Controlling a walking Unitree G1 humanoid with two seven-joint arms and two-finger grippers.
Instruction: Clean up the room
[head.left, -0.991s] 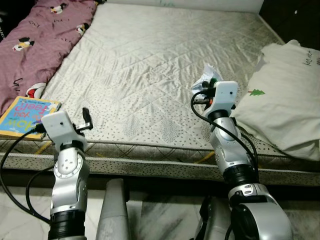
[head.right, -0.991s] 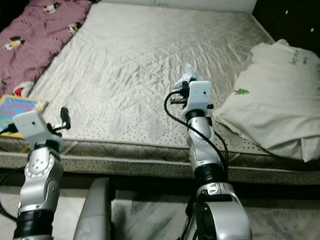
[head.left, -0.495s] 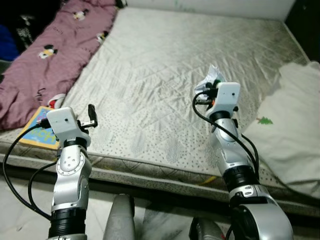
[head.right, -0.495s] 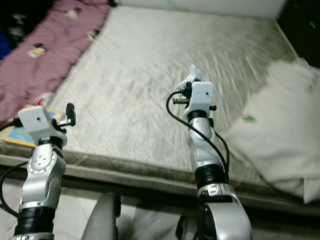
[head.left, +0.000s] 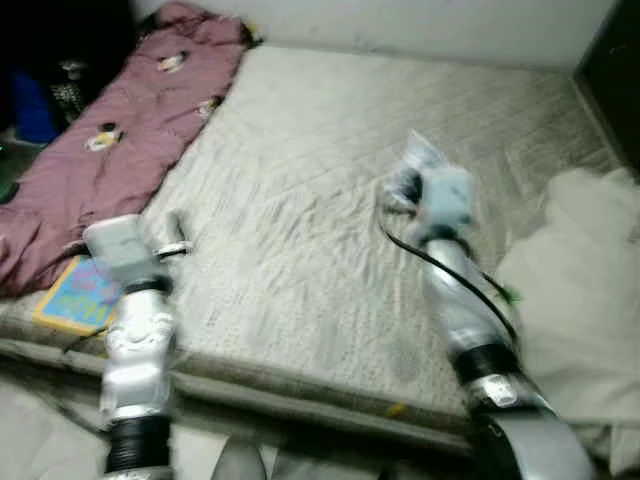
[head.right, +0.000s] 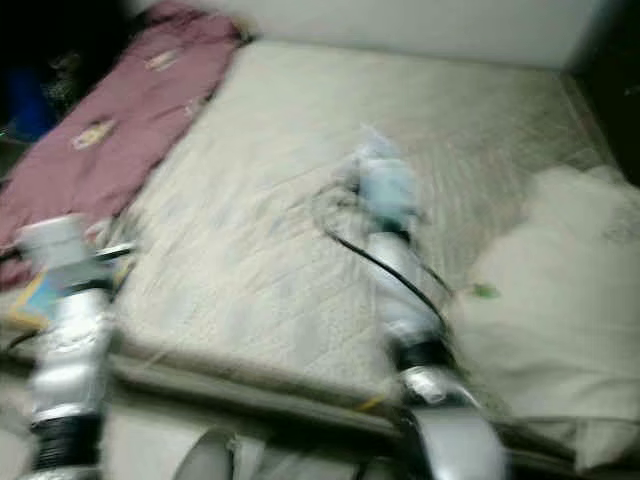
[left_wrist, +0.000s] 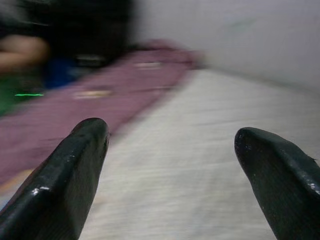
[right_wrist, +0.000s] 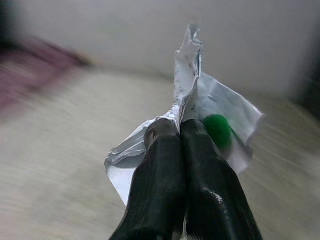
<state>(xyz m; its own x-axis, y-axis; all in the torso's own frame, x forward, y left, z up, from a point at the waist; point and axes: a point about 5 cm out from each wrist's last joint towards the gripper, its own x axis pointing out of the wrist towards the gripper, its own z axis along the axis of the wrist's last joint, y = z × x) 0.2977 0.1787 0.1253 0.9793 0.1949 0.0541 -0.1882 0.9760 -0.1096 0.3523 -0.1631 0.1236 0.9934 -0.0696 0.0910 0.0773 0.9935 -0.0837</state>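
Note:
My right gripper (right_wrist: 180, 131) is shut on a crumpled white wrapper (right_wrist: 220, 102) with a green spot; it is held up over the middle of the bare mattress (head.left: 310, 200). In the left eye view the wrapper (head.left: 418, 152) sticks up above the right wrist. My left gripper (left_wrist: 170, 142) stands open with nothing between its fingers, raised over the mattress's near left corner (head.left: 172, 232). A colourful book (head.left: 72, 295) lies at that corner beside the left arm. The head views are blurred.
A maroon printed blanket (head.left: 120, 130) covers the left side of the bed. A white pillow or bundle of bedding (head.left: 575, 270) sits at the right. Dark things stand at the far left beyond the bed. A pale wall runs behind the headboard end.
The picture has blurred, and the bed and pillow sit lower in view. Both arms hold much the same pose, the right still gripping the wrapper.

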